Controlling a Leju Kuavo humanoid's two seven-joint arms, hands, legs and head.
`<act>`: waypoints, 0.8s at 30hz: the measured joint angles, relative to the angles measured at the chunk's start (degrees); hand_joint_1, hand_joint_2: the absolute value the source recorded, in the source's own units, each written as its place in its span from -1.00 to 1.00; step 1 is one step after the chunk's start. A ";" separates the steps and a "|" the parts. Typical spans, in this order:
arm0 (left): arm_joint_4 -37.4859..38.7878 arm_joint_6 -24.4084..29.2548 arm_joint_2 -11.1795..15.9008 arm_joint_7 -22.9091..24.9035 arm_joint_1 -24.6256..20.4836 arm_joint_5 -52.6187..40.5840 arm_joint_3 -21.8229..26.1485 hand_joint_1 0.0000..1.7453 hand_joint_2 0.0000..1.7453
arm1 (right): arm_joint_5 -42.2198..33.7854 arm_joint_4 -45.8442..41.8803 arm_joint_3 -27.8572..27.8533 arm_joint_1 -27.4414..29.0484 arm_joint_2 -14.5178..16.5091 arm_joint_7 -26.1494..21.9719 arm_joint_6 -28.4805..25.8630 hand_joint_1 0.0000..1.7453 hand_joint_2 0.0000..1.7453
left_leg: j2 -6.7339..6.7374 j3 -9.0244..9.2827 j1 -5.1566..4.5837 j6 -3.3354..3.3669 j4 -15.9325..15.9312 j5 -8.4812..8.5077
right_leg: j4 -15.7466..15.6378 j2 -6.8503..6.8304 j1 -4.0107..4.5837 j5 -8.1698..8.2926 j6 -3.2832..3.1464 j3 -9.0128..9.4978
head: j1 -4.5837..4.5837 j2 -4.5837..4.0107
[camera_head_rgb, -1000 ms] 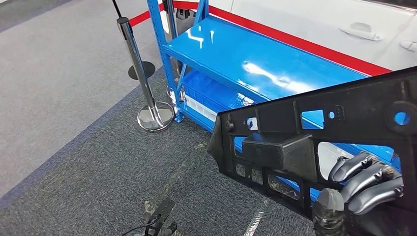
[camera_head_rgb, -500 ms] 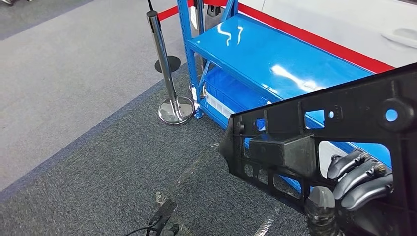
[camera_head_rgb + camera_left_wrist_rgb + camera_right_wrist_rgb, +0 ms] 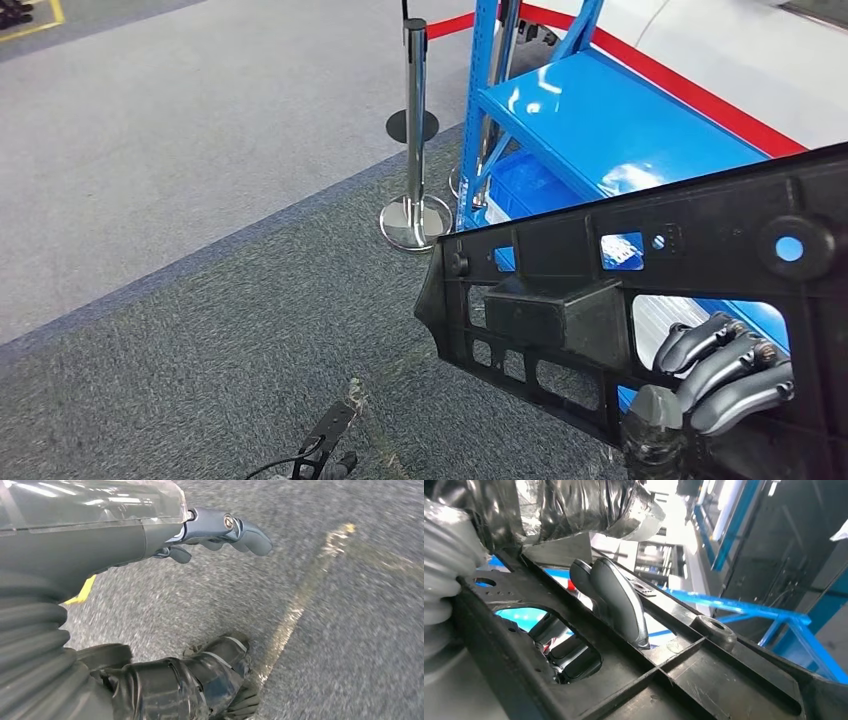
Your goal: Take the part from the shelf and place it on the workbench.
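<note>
The part (image 3: 600, 300) is a large flat black plastic bracket with ribs, cut-outs and round holes. My right hand (image 3: 715, 390) grips it at the lower right of the head view, fingers curled through one cut-out, and holds it in the air in front of the blue shelf (image 3: 610, 130). The right wrist view looks along the part's ribbed face (image 3: 684, 680) with my fingers (image 3: 616, 600) pressed on it. My left hand (image 3: 220, 530) hangs over the grey carpet with nothing in it.
A chrome barrier post (image 3: 414, 140) with a round base stands left of the shelf, a second base behind it. A blue bin (image 3: 535, 185) sits on the shelf's lower level. A red barrier belt runs in front of the white car. A black cable piece (image 3: 325, 445) on my left arm shows above the carpet.
The whole view has swung to the left: shelf and post slide right in the picture and more grey floor shows. The part stays in my right hand in the same grip.
</note>
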 joint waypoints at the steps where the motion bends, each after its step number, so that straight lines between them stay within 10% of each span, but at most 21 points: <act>1: 0.01 0.12 0.01 0.10 0.16 0.12 0.00 -1.00 1.00 | -0.02 0.07 -0.01 0.00 0.00 -0.03 -0.01 1.00 1.00 | -0.81 -0.25 0.03 -0.32 0.71 -0.36 | -3.44 1.25 -0.21 1.48 0.13 1.47 | 0.06 0.00; 4: 0.02 0.25 0.09 0.40 0.49 0.22 0.00 -1.00 1.00 | -0.10 0.25 -0.02 0.15 0.07 -0.03 -0.01 1.00 1.00 | -2.72 -1.47 0.07 -1.17 2.37 -0.96 | -7.56 3.39 -0.38 2.42 -0.06 3.25 | 0.08 0.00; 6: 0.02 0.28 0.26 0.46 0.90 0.26 0.00 -1.00 1.00 | -0.14 0.32 -0.02 0.20 0.13 -0.04 0.00 1.00 1.00 | -3.04 -1.96 0.10 -1.56 2.53 -0.91 | -7.66 2.17 -0.41 2.55 -0.63 3.35 | 0.04 0.00; 10: 0.00 0.31 0.45 0.45 1.14 0.51 0.00 -1.00 1.00 | -0.57 0.40 -0.02 0.09 0.40 -0.08 0.02 1.00 1.00 | 2.37 -6.25 0.24 -3.06 10.45 -4.43 | -8.03 -0.60 -0.72 2.38 -1.46 3.99 | -0.91 0.00; 13: 0.00 0.21 0.42 -0.02 1.42 0.97 0.00 -1.00 1.00 | -2.08 0.77 -0.02 -0.41 0.42 -0.06 0.02 1.00 1.00 | 3.48 -10.27 0.77 -3.48 16.92 -5.37 | -8.04 -2.78 -0.64 1.87 -1.61 4.44 | -0.98 0.00; 16: 0.00 -0.20 0.45 -0.40 1.63 1.19 0.00 -1.00 1.00 | -3.87 1.29 -0.02 -1.65 0.42 -0.13 0.03 1.00 1.00 | 5.11 -6.37 0.39 -2.39 8.31 -0.09 | -8.24 -4.62 -0.47 1.24 -1.49 5.41 | -0.96 0.00; 19: -0.01 -0.38 0.56 -0.27 0.94 0.82 0.00 -1.00 1.00 | -5.48 1.93 -0.02 -2.76 0.37 -0.52 0.04 1.00 1.00 | 8.05 -3.18 -1.01 -0.78 1.79 1.14 | -9.17 -6.45 -0.06 1.03 -0.98 6.28 | -0.97 0.00; 21: -0.01 -0.35 0.61 -0.03 0.81 0.44 0.00 -1.00 1.00 | -6.16 2.41 -0.02 -3.42 0.33 -0.79 0.04 1.00 1.00 | 6.96 -2.72 -1.07 -0.35 0.67 1.31 | -10.05 -7.56 0.19 0.99 -0.42 7.03 | -1.05 0.00; 24: -0.02 -0.25 0.50 -0.01 0.81 0.16 0.00 -1.00 1.00 | -6.77 3.04 -0.02 -4.25 0.25 -1.39 0.03 1.00 1.00 | 4.90 -1.04 -0.36 0.23 -1.49 1.95 | -6.82 -4.07 0.16 -1.19 0.06 6.15 | -0.76 0.00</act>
